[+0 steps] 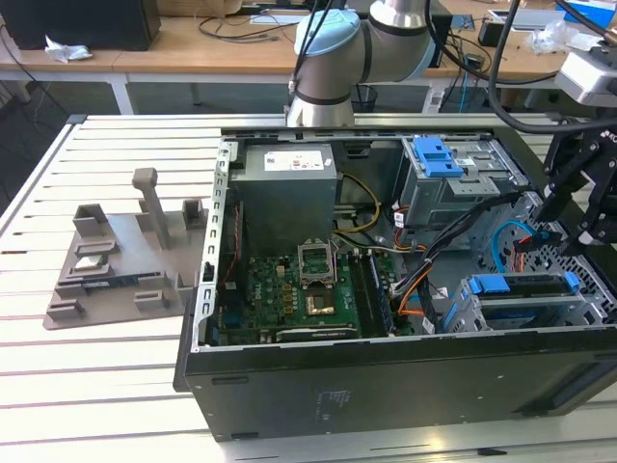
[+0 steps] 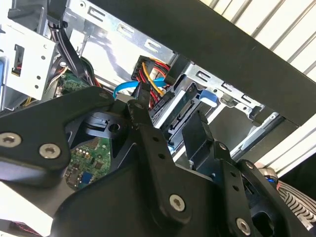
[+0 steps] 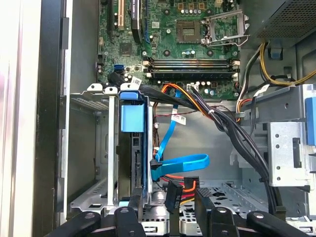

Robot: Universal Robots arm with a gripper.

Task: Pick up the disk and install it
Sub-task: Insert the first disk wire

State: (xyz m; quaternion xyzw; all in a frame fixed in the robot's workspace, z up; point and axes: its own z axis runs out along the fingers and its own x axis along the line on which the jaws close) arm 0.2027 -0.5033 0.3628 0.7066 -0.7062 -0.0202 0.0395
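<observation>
Inside case bay: disk [image 3: 132, 148] seated with blue rails.
Tool [image 3: 168, 210] fingers apart above loose cables beside disk, gripping nothing.

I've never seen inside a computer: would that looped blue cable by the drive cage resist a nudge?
Probably not: the blue cable is flat and curls loosely, so it likely bends easily. Being thin, it looks light. Its plugged end may hold.

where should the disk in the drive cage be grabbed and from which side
Probably across its thin thickness, on the exposed long edge carrying the blue rail, coming straight in from the case's open side. The disk stands on edge in the drive cage, so its broad faces sit between the cage walls and that edge alone faces out. Blue cables lie close beside it.
</observation>
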